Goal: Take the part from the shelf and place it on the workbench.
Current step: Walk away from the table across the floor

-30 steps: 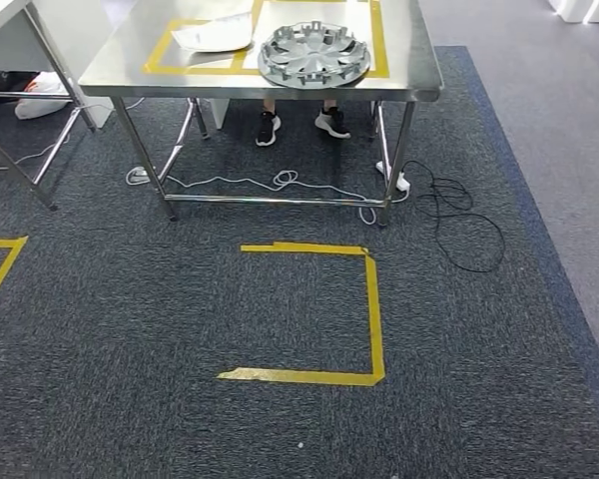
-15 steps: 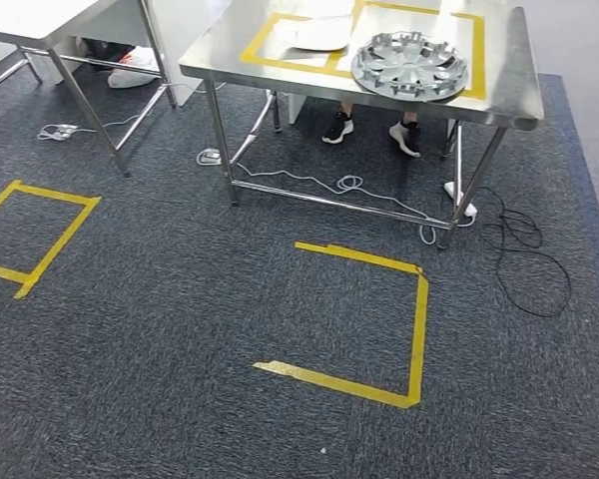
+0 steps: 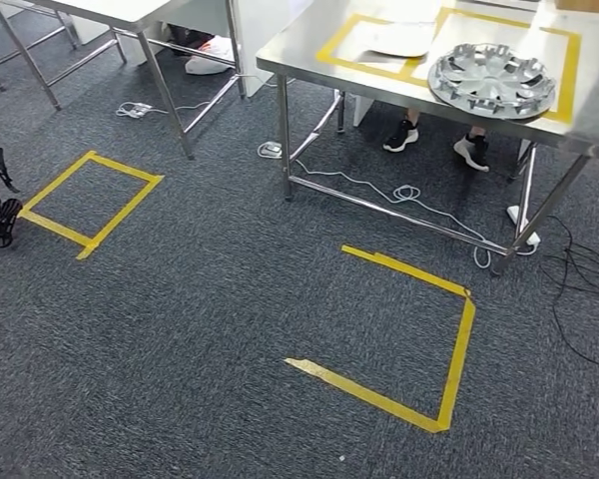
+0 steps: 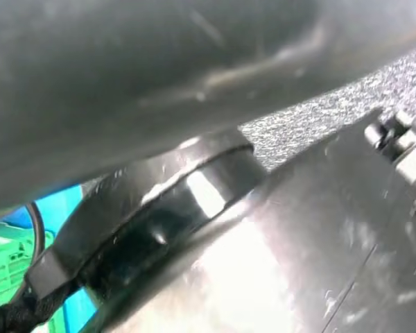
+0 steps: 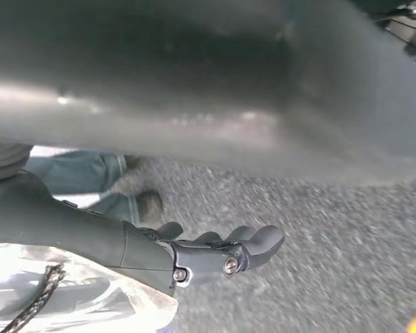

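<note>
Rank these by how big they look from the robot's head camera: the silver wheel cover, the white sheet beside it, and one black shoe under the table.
1. wheel cover
2. white sheet
3. black shoe, plainly smallest, though it sits lower on the floor.

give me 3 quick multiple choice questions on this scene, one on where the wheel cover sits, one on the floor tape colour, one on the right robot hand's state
1. Where is the wheel cover?
A. on the carpet
B. on the steel table, inside a tape outline
C. in a robot hand

2. What colour is the floor tape?
A. yellow
B. red
C. white

3. What does the right robot hand hold?
A. the wheel cover
B. a cable
C. nothing

Answers:
1 B, it lies flat on the tabletop within the tape.
2 A, both floor outlines are yellow.
3 C, its fingers hang over bare carpet.
</note>
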Available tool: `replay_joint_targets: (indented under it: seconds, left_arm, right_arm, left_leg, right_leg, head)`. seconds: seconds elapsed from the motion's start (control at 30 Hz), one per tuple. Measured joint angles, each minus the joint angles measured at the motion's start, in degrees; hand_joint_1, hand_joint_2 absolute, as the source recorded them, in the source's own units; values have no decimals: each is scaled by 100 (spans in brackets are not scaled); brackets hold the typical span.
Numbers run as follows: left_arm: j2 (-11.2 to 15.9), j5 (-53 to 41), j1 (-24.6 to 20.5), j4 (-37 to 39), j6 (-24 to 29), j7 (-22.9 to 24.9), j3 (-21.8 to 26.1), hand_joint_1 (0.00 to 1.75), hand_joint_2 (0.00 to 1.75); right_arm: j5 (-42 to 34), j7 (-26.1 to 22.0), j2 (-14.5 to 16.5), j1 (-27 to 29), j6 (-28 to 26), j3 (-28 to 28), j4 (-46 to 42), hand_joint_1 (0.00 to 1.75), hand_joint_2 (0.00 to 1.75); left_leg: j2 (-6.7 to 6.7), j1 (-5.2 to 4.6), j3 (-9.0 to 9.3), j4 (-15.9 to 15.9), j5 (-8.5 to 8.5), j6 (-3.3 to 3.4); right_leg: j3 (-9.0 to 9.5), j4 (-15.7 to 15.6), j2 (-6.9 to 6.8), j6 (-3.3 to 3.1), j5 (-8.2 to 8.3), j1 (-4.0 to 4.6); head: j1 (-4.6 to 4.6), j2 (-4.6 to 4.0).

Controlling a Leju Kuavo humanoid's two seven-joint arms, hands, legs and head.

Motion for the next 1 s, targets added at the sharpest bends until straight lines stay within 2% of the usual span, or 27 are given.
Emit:
replay_joint_targets:
  seconds: [0.03, 0.1, 0.13, 0.17, 0.2, 0.23, 0.27, 0.3, 0.33, 0.37, 0.4, 0.43, 0.47, 0.5, 0.53, 0.6, 0.63, 0.7, 0.73, 0.77, 0.8, 0.83, 0.87, 0.9, 0.93, 1.0]
  left_arm:
    - [-1, 1, -4, 0, 1, 2, 1, 0, 0]
    - [1, 3, 7, 0, 13, 4, 4, 0, 0]
    - [3, 5, 15, 0, 24, 5, 7, 0, 0]
    - [3, 7, 19, 0, 37, 7, 9, 0, 0]
    - [3, 9, 15, 0, 47, 8, 10, 0, 0]
    - [1, 11, 12, 0, 56, 8, 10, 0, 0]
    - [-1, 13, 6, 0, 63, 7, 11, 0, 0]
    - [-3, 17, 2, 0, 68, 7, 12, 0, 0]
    - [-3, 23, 4, 0, 72, 5, 14, 0, 0]
    - [-3, 30, 7, 0, 74, 4, 17, 0, 0]
    - [-3, 37, 8, 0, 75, 2, 21, 0, 0]
    - [-6, 41, 8, 0, 75, 1, 28, 0, 0]
    - [-10, 43, 1, 0, 73, -1, 40, 0, 0]
    - [-15, 43, -6, 0, 72, -5, 54, 0, 0]
    - [-20, 44, -9, 0, 72, -9, 67, 0, 0]
    - [-20, 46, 1, 0, 74, -23, 90, 0, 0]
    - [-16, 49, 14, 0, 79, -33, 99, 0, 0]
    - [-7, 61, 26, 0, 88, -67, 114, 0, 0]
    - [-4, 73, 22, 0, 93, -90, 119, 0, 0]
    - [-3, 89, 14, 0, 96, -114, 125, 0, 0]
    - [-2, 104, 9, 0, 98, -136, 134, 0, 0]
    - [-1, 116, 12, 0, 99, -149, 144, 0, 0]
    - [0, 123, 24, 0, 101, -158, 152, 0, 0]
    - [1, 127, 36, 0, 105, -165, 160, 0, 0]
    - [2, 136, 46, 0, 111, -174, 165, 0, 0]
    - [-2, 161, 35, 0, 124, -201, 191, 0, 0]
  right_arm:
    - [3, -3, -1, -8, -1, 0, -1, 0, 0]
    - [11, -11, 1, -31, 2, 3, -1, 0, 0]
    - [15, -19, 2, -41, 3, 7, -1, 0, 0]
    - [19, -26, 3, -47, 4, 10, -1, 0, 0]
    - [23, -31, 4, -45, 5, 13, -1, 0, 0]
    - [31, -34, 4, -39, 7, 14, 0, 0, 0]
    - [38, -33, 4, -30, 9, 15, 1, 0, 0]
    - [46, -31, 4, -18, 10, 17, 3, 0, 0]
    - [55, -26, 4, -8, 12, 20, 4, 0, 0]
    - [63, -22, 4, -2, 13, 22, 5, 0, 0]
    - [70, -19, 4, 1, 13, 25, 6, 0, 0]
    - [77, -16, 3, 0, 13, 26, 6, 0, 0]
    - [86, -15, 2, 1, 12, 27, 6, 0, 0]
    - [93, -12, 0, 0, 12, 28, 6, 0, 0]
    - [100, -4, -1, -1, 13, 31, 7, 0, 0]
    - [109, 14, -1, -6, 16, 49, 8, 0, 0]
    - [111, 24, 0, -9, 21, 68, 8, 0, 0]
    - [114, 38, 2, -13, 35, 118, 10, 0, 0]
    - [115, 49, 2, -8, 51, 148, 13, 0, 0]
    - [115, 63, 2, 3, 71, 181, 17, 0, 0]
    - [115, 81, 2, 16, 92, 220, 21, 0, 0]
    - [114, 96, 2, 25, 110, 259, 23, 0, 0]
    - [114, 105, 2, 27, 121, 297, 23, 0, 0]
    - [114, 110, 2, 25, 129, 331, 23, 0, 0]
    - [114, 109, 2, 22, 134, 361, 23, 0, 0]
    - [114, 97, 2, 19, 155, 424, 25, 0, 0]
  left_leg:
    - [8, -22, 17, -46, -39, 49]
    - [-116, -18, 10, -63, -40, 144]
    - [-174, -13, 17, -76, -35, 185]
    - [-232, -5, 24, -91, -24, 223]
    - [-290, 0, 32, -102, -14, 258]
    - [-352, -11, 29, -102, -16, 282]
    - [-418, -23, 26, -101, -18, 300]
    - [-497, -40, 29, -100, -22, 311]
    - [-585, -58, 38, -99, -26, 319]
    - [-673, -73, 53, -97, -29, 322]
    - [-767, -87, 72, -96, -33, 323]
    - [-850, -90, 84, -96, -37, 321]
    - [-928, -100, 83, -82, -45, 310]
    - [-999, -98, 73, -74, -48, 290]
    - [-1064, -89, 51, -71, -49, 263]
    - [-1192, -67, 17, -84, -31, 188]
    - [-1151, -67, 0, -62, -46, 156]
    - [-855, -80, -131, 238, -234, 97]
    - [-648, -76, -276, 554, -409, 70]
    - [-520, -62, -457, 928, -591, 41]
    - [-451, -42, -621, 1258, -716, 16]
    - [-413, -22, -715, 1447, -749, -2]
    - [-385, -5, -704, 1421, -669, -13]
    - [-344, 8, -577, 1175, -495, -15]
    - [-258, 11, -379, 795, -289, -6]
    - [-25, -28, -35, 129, -65, 43]
  right_leg:
    - [10, -13, -50, 38, -19, 13]
    - [85, -40, -108, 104, -50, 6]
    - [94, 1, -21, 133, -106, -5]
    - [47, 146, 122, 151, -219, -12]
    - [-82, 416, 295, 157, -384, -17]
    - [-277, 820, 449, 145, -587, -8]
    - [-499, 1241, 519, 130, -764, 1]
    - [-710, 1593, 550, 110, -858, 10]
    - [-848, 1760, 565, 85, -828, 19]
    - [-868, 1666, 583, 56, -664, 27]
    - [-796, 1374, 628, 18, -410, 36]
    - [-658, 951, 755, -20, -143, 45]
    - [-523, 560, 901, -47, 45, 42]
    - [-428, 294, 1015, -60, 150, 46]
    - [-369, 163, 1090, -67, 177, 53]
    - [-320, 115, 1000, -86, 183, 69]
    - [-288, 86, 930, -109, 200, 65]
    - [-242, 24, 766, -154, 228, 45]
    - [-220, 14, 672, -170, 223, 50]
    - [-206, 13, 575, -181, 208, 55]
    - [-193, 15, 472, -185, 189, 59]
    - [-178, 16, 374, -185, 170, 61]
    - [-160, 17, 286, -180, 151, 61]
    - [-135, 18, 207, -172, 131, 61]
    - [-105, 18, 138, -159, 110, 61]
    - [-83, 24, 10, -101, 50, 88]
  head:
    - [1, 0]
    - [9, 1]
    - [19, 1]
    - [35, 1]
    - [50, 1]
    - [64, 0]
    - [68, 0]
    - [66, 0]
    - [66, 0]
    - [65, 0]
    - [64, 0]
    - [65, 0]
    - [62, 0]
    - [63, 0]
    - [62, 0]
    - [62, 0]
    - [59, 0]
    - [29, 0]
    - [16, 0]
    - [2, 0]
    - [0, 0]
    - [0, 0]
    - [0, 0]
    - [-2, 0]
    - [-2, 0]
    - [2, 0]
